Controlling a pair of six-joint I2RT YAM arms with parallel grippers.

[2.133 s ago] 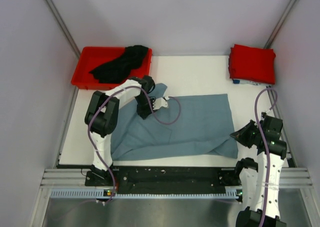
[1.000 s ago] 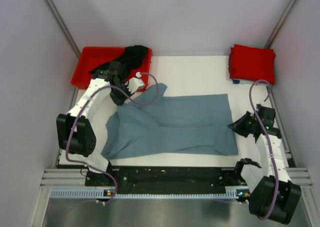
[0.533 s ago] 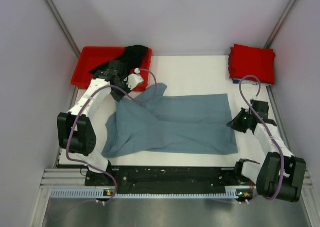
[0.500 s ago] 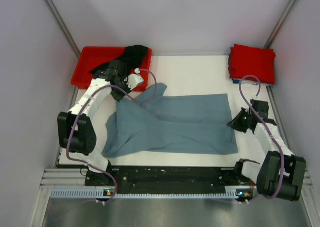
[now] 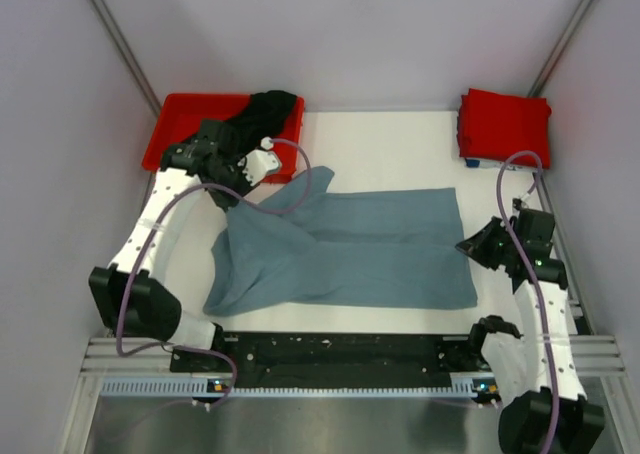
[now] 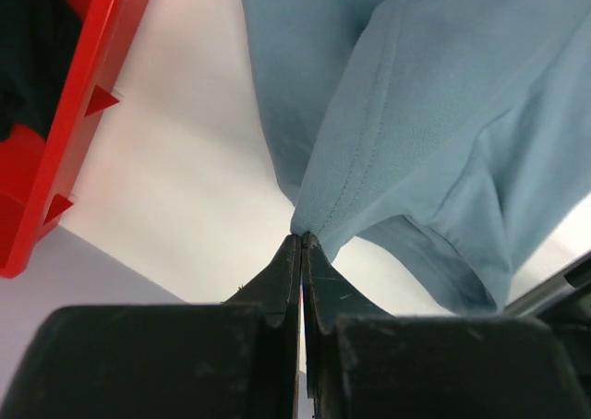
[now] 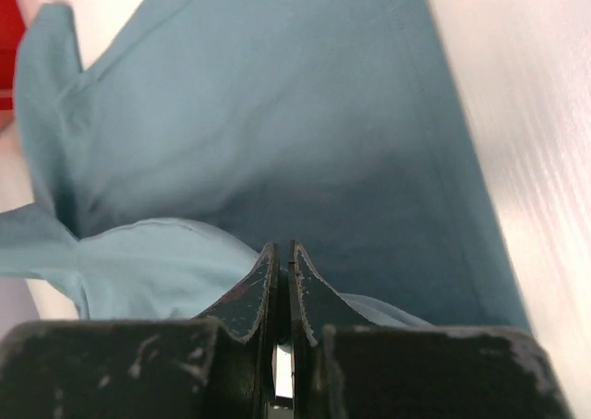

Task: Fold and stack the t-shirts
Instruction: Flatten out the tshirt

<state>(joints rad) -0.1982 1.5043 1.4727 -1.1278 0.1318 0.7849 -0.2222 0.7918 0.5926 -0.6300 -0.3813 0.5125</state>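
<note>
Grey-blue t-shirt [image 5: 370,249] lies spread mid-worktop [image 5: 400,154]. Left pincer [image 6: 301,239] pinches a thin fold of its far-left edge, beside the red bin [image 5: 165,146]. Right pincer [image 7: 283,249] is pressed together at the shirt's right edge; cannot tell if cloth is caught. Risks: the thin bite slips under pull; cloth snags the bin wall.

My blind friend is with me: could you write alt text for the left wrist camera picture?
A shut black claw pinches a fold of a grey-blue t-shirt over a white table. A red bin holding black cloth sits at the left edge.
</note>
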